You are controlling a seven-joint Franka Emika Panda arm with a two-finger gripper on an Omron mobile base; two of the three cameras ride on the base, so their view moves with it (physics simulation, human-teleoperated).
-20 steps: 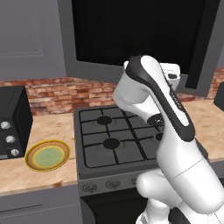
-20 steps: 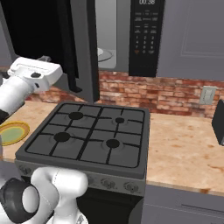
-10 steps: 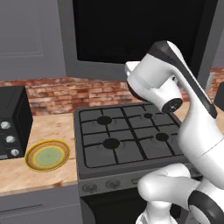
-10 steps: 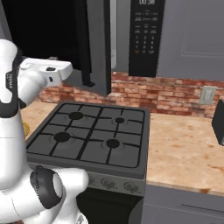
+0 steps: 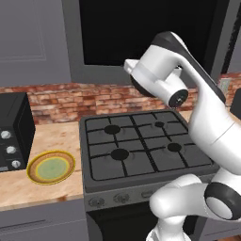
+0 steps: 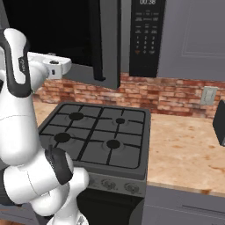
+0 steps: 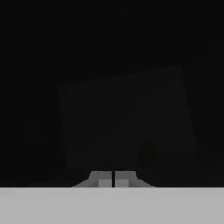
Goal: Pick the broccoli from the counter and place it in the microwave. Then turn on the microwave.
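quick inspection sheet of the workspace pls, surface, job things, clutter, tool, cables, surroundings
surface: tan wood-grain counter on both sides of a dark gas stove; right stretch of counter bare in the right base view.
job's things: microwave above the stove, its black glass door swung partly open, keypad lit; broccoli too dark to make out in the hand view.
clutter: green plate with yellow rim lying on the left counter; small black oven with silver knobs beside it.
tool: tool shut, tips together, facing a dark space; nothing seen between them.
cables: nothing seen.
surroundings: red brick backsplash, wall socket, grey cabinets above and below.
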